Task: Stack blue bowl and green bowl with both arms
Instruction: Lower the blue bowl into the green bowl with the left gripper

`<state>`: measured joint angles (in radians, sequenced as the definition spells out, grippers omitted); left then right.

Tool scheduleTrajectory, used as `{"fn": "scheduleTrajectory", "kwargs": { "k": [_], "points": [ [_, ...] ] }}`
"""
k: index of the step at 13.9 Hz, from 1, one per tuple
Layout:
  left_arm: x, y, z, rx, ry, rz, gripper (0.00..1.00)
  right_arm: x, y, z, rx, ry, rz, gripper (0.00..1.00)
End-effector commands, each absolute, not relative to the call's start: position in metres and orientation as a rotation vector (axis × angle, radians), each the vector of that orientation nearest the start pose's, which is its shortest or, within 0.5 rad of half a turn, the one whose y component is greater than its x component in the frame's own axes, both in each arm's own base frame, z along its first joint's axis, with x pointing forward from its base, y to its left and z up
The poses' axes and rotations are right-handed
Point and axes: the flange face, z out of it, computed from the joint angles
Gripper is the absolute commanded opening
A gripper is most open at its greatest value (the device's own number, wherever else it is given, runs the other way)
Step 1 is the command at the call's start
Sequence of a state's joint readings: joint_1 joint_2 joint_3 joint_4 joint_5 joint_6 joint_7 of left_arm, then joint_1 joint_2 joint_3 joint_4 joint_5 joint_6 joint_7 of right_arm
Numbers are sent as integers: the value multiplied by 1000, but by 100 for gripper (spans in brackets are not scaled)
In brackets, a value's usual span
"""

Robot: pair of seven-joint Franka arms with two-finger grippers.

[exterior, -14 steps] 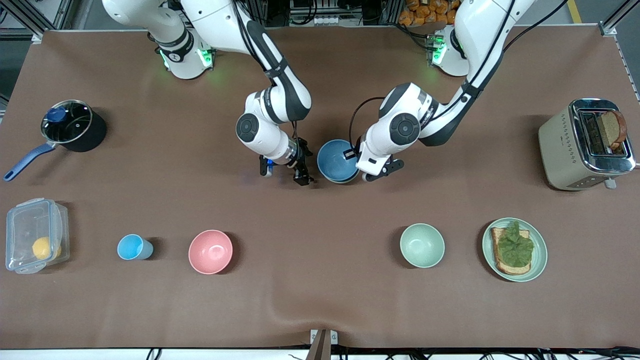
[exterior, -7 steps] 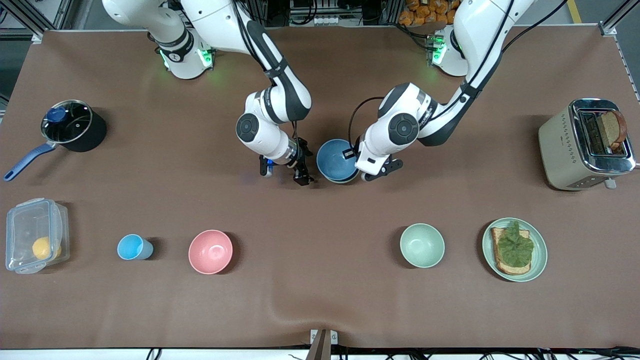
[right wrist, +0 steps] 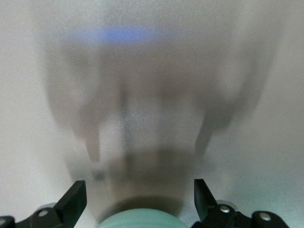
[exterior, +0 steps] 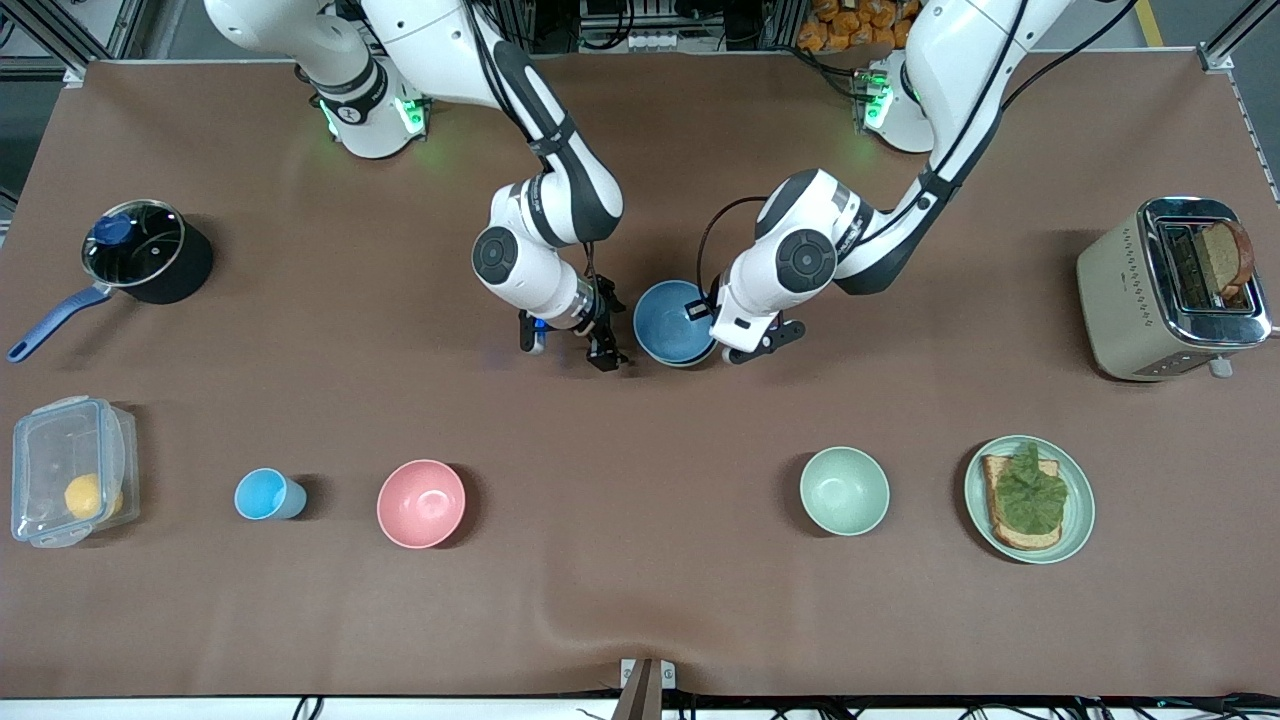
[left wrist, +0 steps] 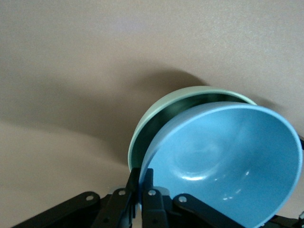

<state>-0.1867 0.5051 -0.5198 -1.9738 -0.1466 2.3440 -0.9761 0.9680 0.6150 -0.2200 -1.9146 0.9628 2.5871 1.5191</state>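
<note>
Done: my left gripper (left wrist: 142,202) is clamped on the rim of the blue bowl (exterior: 672,320), tilted over the green bowl (left wrist: 156,111) near the middle of the tabletop (exterior: 640,600), toward the edge where my bases stand; I judge the blue one partly nested.
Left: lower it level, let go.
Right gripper (exterior: 570,345): spread wide, holding nothing, low beside the green bowl.
Around: second green bowl (exterior: 844,490), pink bowl (exterior: 421,503), blue cup (exterior: 263,494), sandwich plate (exterior: 1078,490), all nearer the front edge; toaster (exterior: 1130,290), pot (exterior: 150,255), plastic box (exterior: 70,470) toward the ends.
In the way: nothing I see.
</note>
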Motion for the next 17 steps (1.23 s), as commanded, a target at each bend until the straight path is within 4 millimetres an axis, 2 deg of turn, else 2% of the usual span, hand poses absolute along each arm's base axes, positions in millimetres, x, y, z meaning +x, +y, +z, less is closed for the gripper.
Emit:
{"fn": "scheduleTrajectory", "kwargs": {
  "k": [1,9,11,12,15,17],
  "points": [
    [469,-387,242,-3209,-680,468,0,465,421,180,-2029,1961,474,100],
    [469,-386,239,-3206,-674,470,0,466,420,180,-2031,1958,471,100],
    [471,-384,239,-3206,-682,468,79,466,420,180,-2030,1959,464,100],
    [472,-383,240,-3207,-685,466,100,466,420,181,-2029,1958,465,100],
    [478,-383,253,-3221,-690,436,100,467,419,181,-2028,1959,464,100],
    [488,-374,278,-3239,-711,371,100,467,418,180,-2028,1962,467,100]
  ]
}}
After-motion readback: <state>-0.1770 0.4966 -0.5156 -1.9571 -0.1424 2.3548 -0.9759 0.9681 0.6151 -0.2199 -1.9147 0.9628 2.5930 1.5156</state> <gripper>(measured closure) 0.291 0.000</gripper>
